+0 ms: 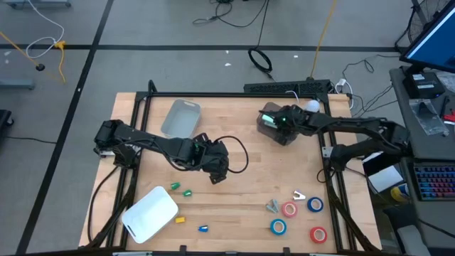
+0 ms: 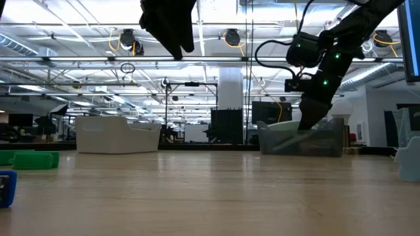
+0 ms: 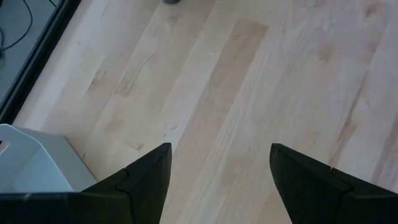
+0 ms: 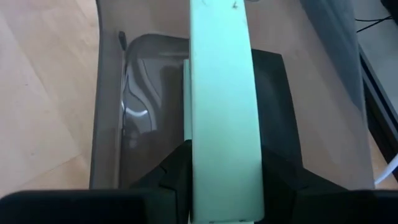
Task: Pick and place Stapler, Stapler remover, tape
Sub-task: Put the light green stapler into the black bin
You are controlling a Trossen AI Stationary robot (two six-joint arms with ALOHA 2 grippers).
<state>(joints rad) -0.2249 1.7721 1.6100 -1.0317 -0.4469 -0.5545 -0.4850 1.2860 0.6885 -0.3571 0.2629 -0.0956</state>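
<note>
Stapler (image 4: pixel 221 112), pale green, is pinched between my right end effector (image 4: pixel 221 177) fingers, long axis running straight out from the wrist, nose pointing down into the dark translucent bin (image 1: pixel 274 126). Right end effector (image 1: pixel 279 119) sits directly over that bin, so the coming move is a short drop, then release. Bin has a flat black thing in it from the wrist view; can't see all of its floor.

Tape rolls (image 1: pixel 298 217), two red and two blue, lie well away from the bin toward the near table (image 1: pixel 242 199) edge, with small metal claw pieces (image 1: pixel 284 200) just beside them. Right arm is nearer to those than left.

Left end effector (image 1: pixel 217 171) hangs above bare table, well to the side of the bin, fingers (image 3: pixel 146 180) spread, holding nothing. Grey tray (image 1: pixel 180 118) sits beyond it, looks empty. White bin (image 1: pixel 151 212) is at the near edge, with green (image 1: pixel 180 189), yellow and blue small bits beside it.
</note>
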